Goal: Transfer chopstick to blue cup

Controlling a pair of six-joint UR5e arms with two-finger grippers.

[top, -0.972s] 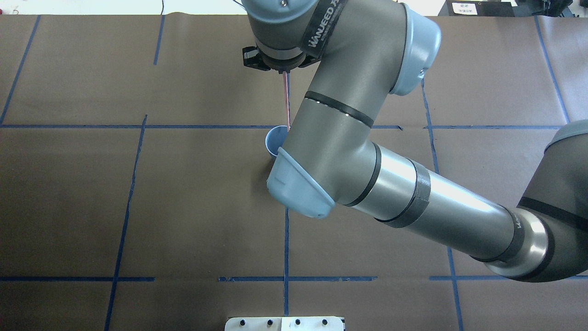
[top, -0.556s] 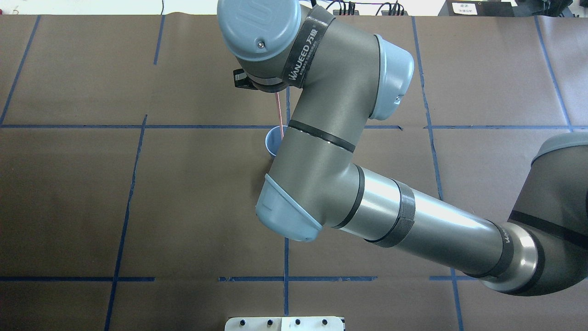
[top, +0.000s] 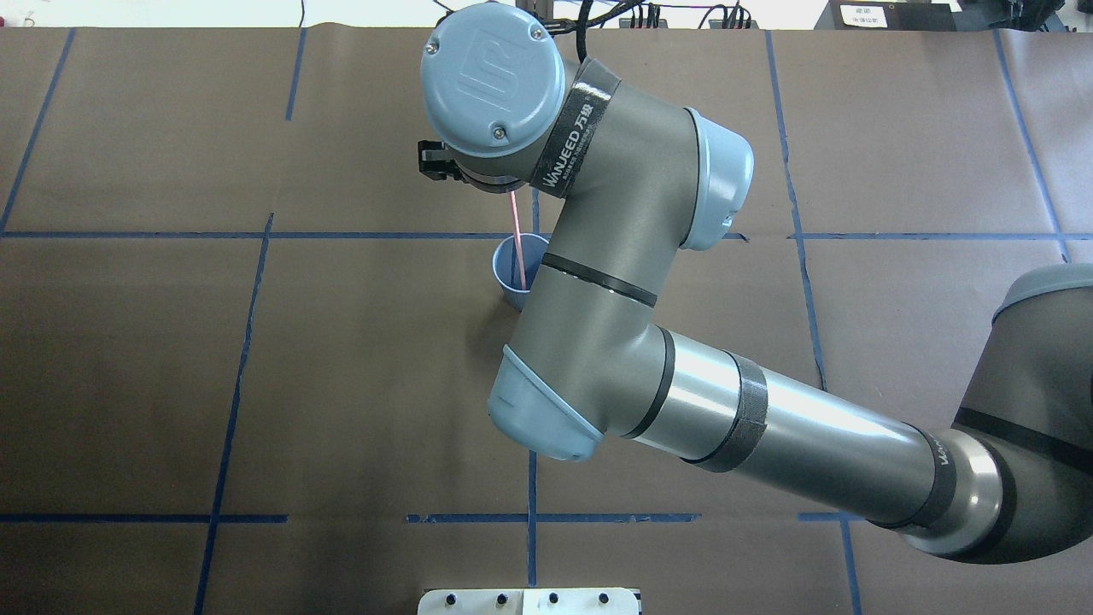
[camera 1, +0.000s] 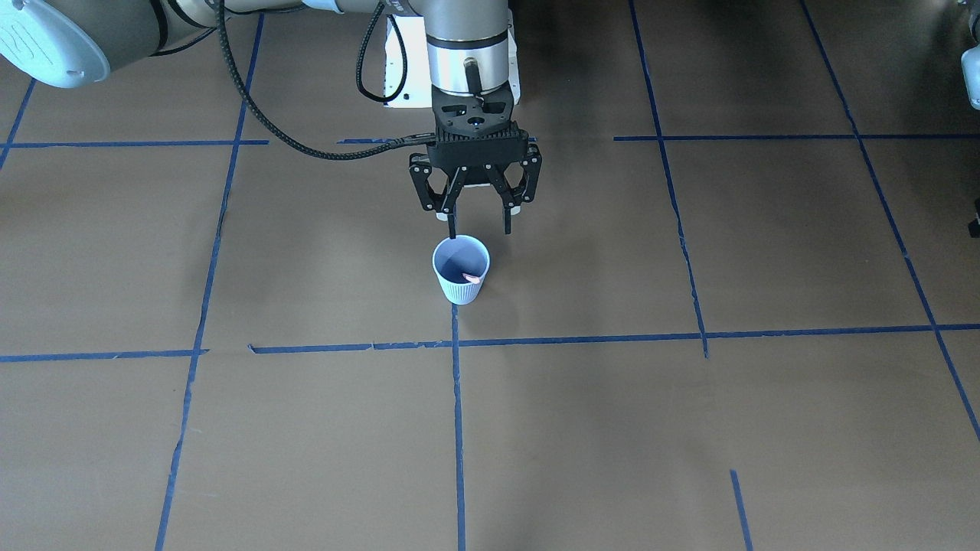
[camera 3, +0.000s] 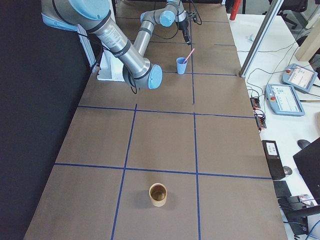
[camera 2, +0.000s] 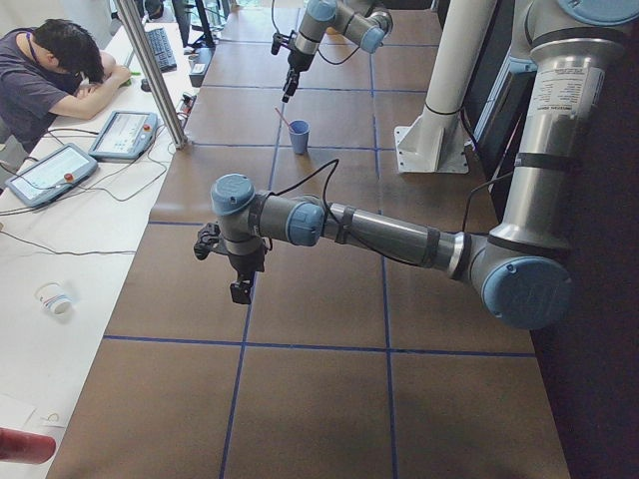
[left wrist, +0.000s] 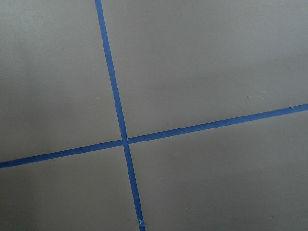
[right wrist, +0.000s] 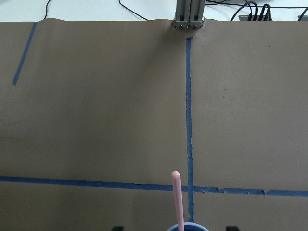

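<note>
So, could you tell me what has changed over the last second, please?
The right tool shifted back and slightly leftward, bringing the chopstick down into the blue cup. The tool now stands open and has released the chopstick. The cup stayed put.

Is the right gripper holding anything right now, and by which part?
Nothing. The right gripper is open above the blue cup, and the chopstick leans in the cup, clear of the fingers.

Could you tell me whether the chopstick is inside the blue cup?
Inside: the chopstick leans in the blue cup, and the right gripper above it is open.
</note>
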